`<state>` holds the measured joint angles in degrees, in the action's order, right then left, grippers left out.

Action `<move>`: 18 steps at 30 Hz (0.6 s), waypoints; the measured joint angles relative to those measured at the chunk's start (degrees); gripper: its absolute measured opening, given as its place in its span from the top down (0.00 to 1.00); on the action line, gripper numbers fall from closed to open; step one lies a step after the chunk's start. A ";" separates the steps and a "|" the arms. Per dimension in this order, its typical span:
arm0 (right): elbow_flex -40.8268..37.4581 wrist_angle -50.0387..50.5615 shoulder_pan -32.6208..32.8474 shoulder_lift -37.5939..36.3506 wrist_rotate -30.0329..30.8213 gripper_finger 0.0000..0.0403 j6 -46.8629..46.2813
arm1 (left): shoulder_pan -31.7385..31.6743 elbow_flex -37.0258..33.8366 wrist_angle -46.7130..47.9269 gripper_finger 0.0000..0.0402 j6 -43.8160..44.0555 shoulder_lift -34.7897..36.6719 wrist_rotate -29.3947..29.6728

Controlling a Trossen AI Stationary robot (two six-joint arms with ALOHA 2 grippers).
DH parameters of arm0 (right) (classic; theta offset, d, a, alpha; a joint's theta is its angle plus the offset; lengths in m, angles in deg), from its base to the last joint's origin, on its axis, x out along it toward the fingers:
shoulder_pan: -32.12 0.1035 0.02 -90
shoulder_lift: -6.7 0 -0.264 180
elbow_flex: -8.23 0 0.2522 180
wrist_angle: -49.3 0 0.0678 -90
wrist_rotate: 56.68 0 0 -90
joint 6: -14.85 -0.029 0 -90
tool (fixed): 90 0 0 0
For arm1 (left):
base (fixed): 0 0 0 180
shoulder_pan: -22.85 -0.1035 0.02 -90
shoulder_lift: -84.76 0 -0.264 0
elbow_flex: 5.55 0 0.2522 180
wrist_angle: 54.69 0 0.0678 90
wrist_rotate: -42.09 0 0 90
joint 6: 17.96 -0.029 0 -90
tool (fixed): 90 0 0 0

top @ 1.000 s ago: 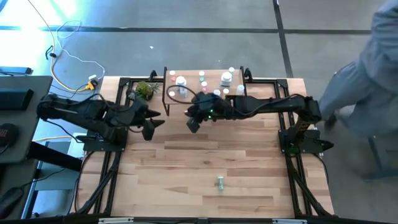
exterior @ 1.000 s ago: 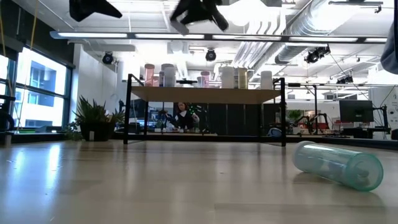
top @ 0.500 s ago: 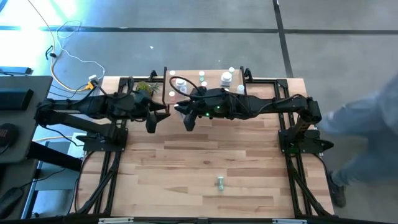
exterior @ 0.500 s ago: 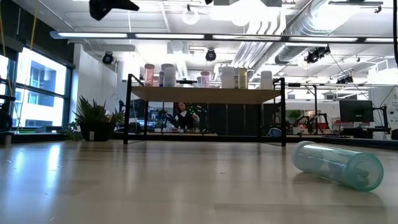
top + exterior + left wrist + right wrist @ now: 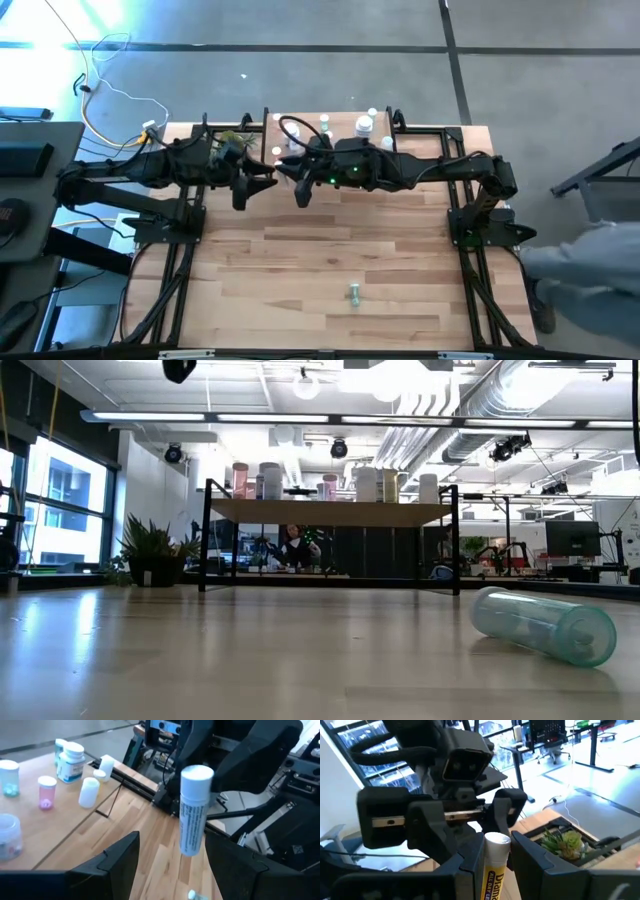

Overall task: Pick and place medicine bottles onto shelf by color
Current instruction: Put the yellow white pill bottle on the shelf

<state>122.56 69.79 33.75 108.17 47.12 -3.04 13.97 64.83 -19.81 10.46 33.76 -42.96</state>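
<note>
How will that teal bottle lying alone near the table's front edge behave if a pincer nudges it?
The teal bottle lies on its side on the table, and its round body would likely roll if pushed across its length. It looks see-through and thin-walled, so probably light. Smooth plastic may slip in a loose grip.

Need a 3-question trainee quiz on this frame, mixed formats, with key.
1. True or false: the right end effector is shut on a white tube.
2. The green bottle alone on the table is: A) standing upright B) lying on its side C) stacked on another bottle.
3. Fill in: the left end effector, facing the tube, has its fingers ____.
Key: 1 true; 2 B; 3 open.
</note>
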 joint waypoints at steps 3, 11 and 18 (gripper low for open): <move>0.00 -1.40 0.00 0.00 -0.08 0.82 0.22 | -0.47 0.00 -1.37 0.46 0.30 0.02 -0.20; -0.02 -4.90 0.00 0.00 1.05 0.82 -0.02 | -1.29 -0.02 -6.45 0.46 0.24 -1.41 -2.41; -0.02 -5.30 0.00 0.00 2.15 0.82 -0.02 | -1.29 -0.01 -9.49 0.49 -2.08 -2.38 -2.81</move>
<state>122.54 64.50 33.75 108.17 49.26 -3.06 12.68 64.82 -29.29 8.39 31.37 -45.77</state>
